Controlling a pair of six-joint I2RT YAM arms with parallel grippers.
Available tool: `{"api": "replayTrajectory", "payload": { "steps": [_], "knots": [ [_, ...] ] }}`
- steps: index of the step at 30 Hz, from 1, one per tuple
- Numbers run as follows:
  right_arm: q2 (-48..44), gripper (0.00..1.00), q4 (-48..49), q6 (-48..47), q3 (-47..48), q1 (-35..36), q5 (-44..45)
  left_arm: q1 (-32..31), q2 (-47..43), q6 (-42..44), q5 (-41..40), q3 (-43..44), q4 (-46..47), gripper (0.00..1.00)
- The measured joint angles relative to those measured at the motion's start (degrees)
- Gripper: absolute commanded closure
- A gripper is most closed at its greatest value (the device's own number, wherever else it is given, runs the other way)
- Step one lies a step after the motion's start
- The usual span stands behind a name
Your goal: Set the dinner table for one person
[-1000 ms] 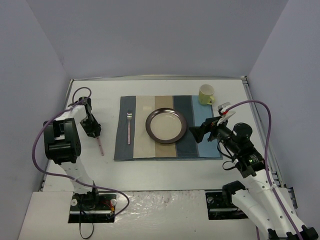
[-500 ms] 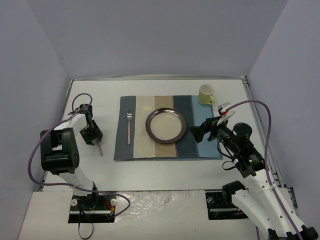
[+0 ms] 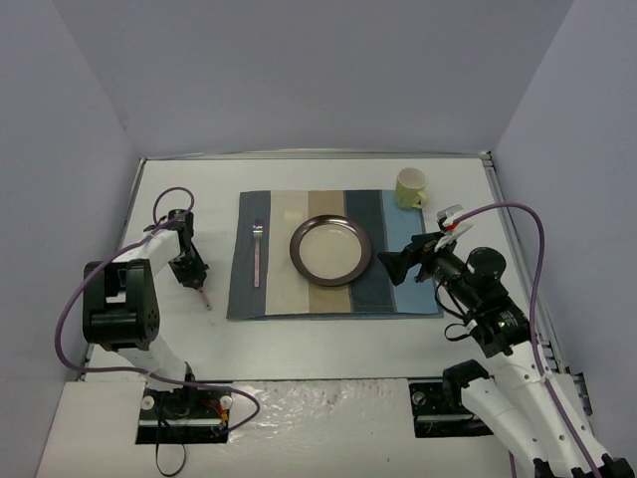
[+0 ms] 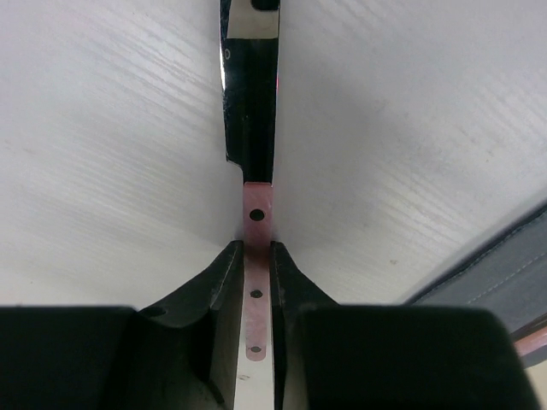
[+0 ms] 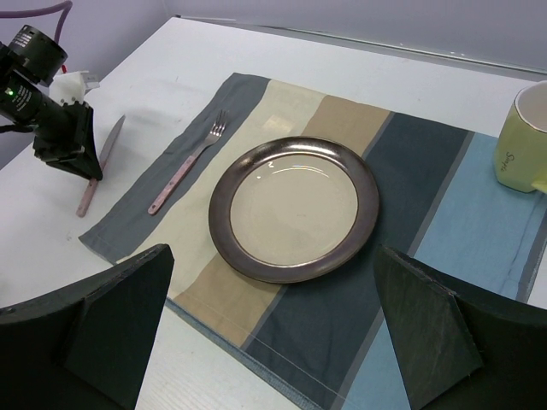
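The white dinner table (image 3: 328, 334) holds a striped placemat (image 3: 284, 291) with a brown-rimmed plate (image 3: 330, 249), a pink-handled fork (image 3: 257, 255) and a yellow mug (image 3: 411, 187). A knife (image 3: 205, 297) with a pink handle lies on the table left of the placemat. My left gripper (image 3: 188, 269) is shut on its handle; in the left wrist view its jaws (image 4: 255, 246) press both sides of the handle and the blade (image 4: 250, 102) points away. My right gripper (image 3: 398, 264) is open and empty above the placemat's right side, with the plate (image 5: 294, 207) ahead of it.
Lavender-grey walls close the table on the left, back and right. The left arm's purple cable (image 3: 164, 204) loops over the table's left strip. The right wrist view also shows the left gripper (image 5: 73, 145) beside the knife (image 5: 104, 155).
My left arm has swung its elbow and the gripper has shifted slightly right and toward me with the knife. The right arm has barely moved.
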Motion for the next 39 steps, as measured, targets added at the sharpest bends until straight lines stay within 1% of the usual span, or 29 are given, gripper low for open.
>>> {"api": "replayTrajectory", "payload": {
  "steps": [5,9,11,17,21,25,30,33,39],
  "knots": [
    [-0.31,0.00,-0.31,0.10,0.00,0.00,-0.01,-3.76,-3.29,-0.12,-2.05,0.93,-4.33,1.00],
    [-0.41,0.00,-1.19,0.50,0.25,0.00,0.02,-10.10,-7.53,-1.37,-4.25,7.34,-9.88,1.00],
    [-0.52,0.00,-1.97,1.01,0.85,0.00,0.10,-15.25,-8.82,-2.79,-5.65,13.25,-12.42,1.00],
    [-2.35,0.00,-4.09,1.92,4.96,0.00,1.40,-32.40,-7.90,-8.31,-7.39,29.44,-13.88,1.00],
    [-5.07,0.00,-5.83,1.90,7.85,0.00,3.11,-41.74,-2.56,-12.24,-7.71,38.41,-13.80,1.00],
    [-8.39,0.00,-7.96,1.90,10.30,0.00,5.45,-47.39,6.72,-14.87,-7.55,45.72,-10.94,1.00],
    [-11.83,0.00,-10.32,2.55,10.99,0.00,8.20,-52.10,18.58,-17.41,-6.46,52.34,-7.84,1.00],
    [-14.07,0.00,-12.31,3.04,11.00,0.00,9.71,-54.06,24.50,-18.95,-5.45,55.48,-4.47,1.00],
    [-17.90,0.00,-15.74,3.39,11.93,0.00,11.96,-57.25,31.62,-20.85,-3.36,59.51,1.81,1.00]
  ]
}}
